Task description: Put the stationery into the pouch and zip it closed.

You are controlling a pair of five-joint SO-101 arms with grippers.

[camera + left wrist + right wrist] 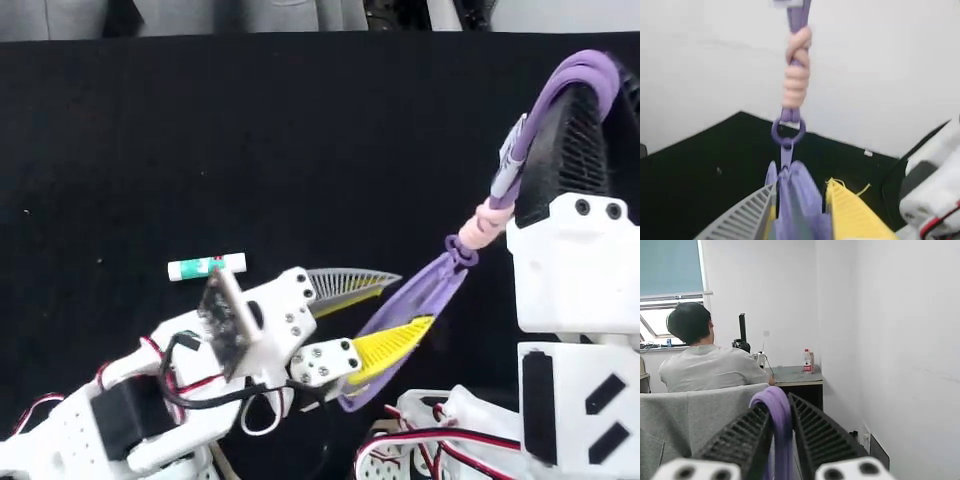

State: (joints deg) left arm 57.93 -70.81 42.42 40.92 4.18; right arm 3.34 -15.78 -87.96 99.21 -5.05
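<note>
Left claw (408, 300) is letting go of the purple pouch (432, 282); at its 2 o'clock the right claw (780, 415) clenches the strap (560, 85); the white-green stationery stick (206, 266) lies apart at 9 o'clock

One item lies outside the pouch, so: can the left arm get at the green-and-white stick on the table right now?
Probably not yet: the left gripper is still letting go of the purple pouch. The green-and-white stick lies uncovered on the table beside that arm.

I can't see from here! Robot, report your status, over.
Left gripper letting go of pouch. Right gripper shut on strap. White-green stick lying on table, outside pouch.
</note>
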